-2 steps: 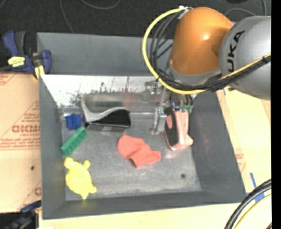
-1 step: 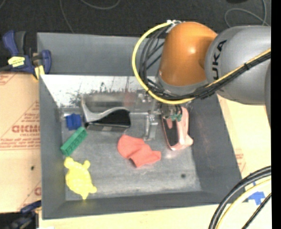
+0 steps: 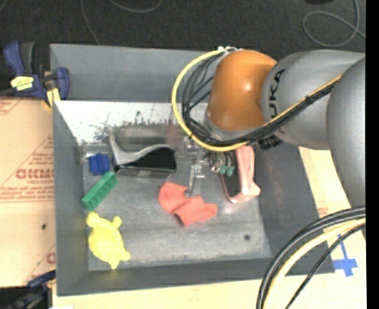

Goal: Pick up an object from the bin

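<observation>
Salmon-red limp lump (image 3: 186,206) just left of the pink piece (image 3: 246,172) lies under the jaws, whose gap I cannot tell, and they stand over its far edge, so an off-centre pinch could let it slip free.

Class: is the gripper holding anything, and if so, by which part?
It cannot be told. The gripper sits at the upper edge of the crumpled red thing in the middle of the bin, but no grip is visible.
</observation>
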Available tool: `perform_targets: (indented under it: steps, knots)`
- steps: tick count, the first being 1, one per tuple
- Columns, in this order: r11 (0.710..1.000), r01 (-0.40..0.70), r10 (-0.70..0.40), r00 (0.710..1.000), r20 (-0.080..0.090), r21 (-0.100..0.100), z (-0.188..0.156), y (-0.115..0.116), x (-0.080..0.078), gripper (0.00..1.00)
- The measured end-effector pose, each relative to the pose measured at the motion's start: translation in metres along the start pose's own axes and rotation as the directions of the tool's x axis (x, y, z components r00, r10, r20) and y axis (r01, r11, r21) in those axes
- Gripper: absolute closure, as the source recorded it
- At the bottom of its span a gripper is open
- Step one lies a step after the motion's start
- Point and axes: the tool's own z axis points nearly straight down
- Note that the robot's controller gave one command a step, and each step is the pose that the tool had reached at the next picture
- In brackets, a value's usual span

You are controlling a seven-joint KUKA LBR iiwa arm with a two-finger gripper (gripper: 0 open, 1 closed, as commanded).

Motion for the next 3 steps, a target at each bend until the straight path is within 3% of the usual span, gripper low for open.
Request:
perform_targets:
  steps: [1,2,3]
  knots:
    - [1.000,-0.020,0.020,1.000,0.000,0.003,0.034,0.001,-0.010,0.00]
    - [1.000,0.020,-0.020,1.000,0.007,0.001,0.057,-0.017,0.008,0.00]
    - [0.998,0.070,-0.070,0.998,0.003,0.003,0.076,-0.018,0.040,1.00]
